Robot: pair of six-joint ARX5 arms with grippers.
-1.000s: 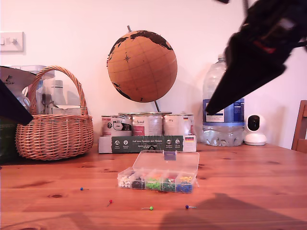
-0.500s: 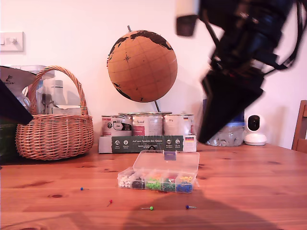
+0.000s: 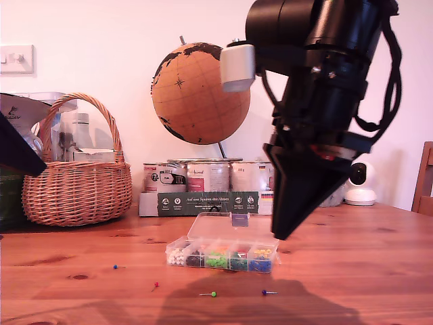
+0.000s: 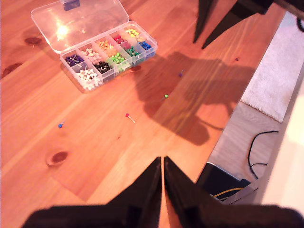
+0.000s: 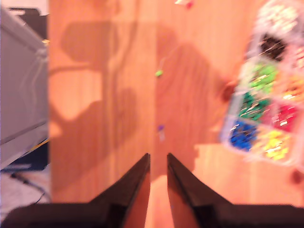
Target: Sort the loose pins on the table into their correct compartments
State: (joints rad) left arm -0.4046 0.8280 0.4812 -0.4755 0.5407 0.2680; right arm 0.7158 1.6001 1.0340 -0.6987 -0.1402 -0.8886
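Four loose pins are lying on the table point(image 3: 379, 271). A blue pin point(image 5: 160, 128) is sitting just ahead of my second pincer's point(image 5: 157, 159) tips, the green pin point(image 5: 158, 73) further ahead on the same line, and the red pin point(image 3: 156, 285) and the other blue pin point(image 3: 115, 267) well beyond that. The pin box point(image 3: 230, 237) is standing open beside the pincer, with the compartments point(image 5: 266, 109) all holding sorted colours.

Change: over the last second the second arm has been swinging down from high at the exterior view's right. My second pincer is now hanging low over the table, near the box's end. Its shadow is covering the near blue and green pins.

The jaws are standing a narrow slot apart, pinching nothing.

My first pincer point(image 4: 163, 161) is hanging well back from the pins, pressed together and empty.

Reading: this is looking like the approach for the first pick, probably the near blue pin. No pin is sorted yet. It is needing further descent, and fine alignment on a very small head.
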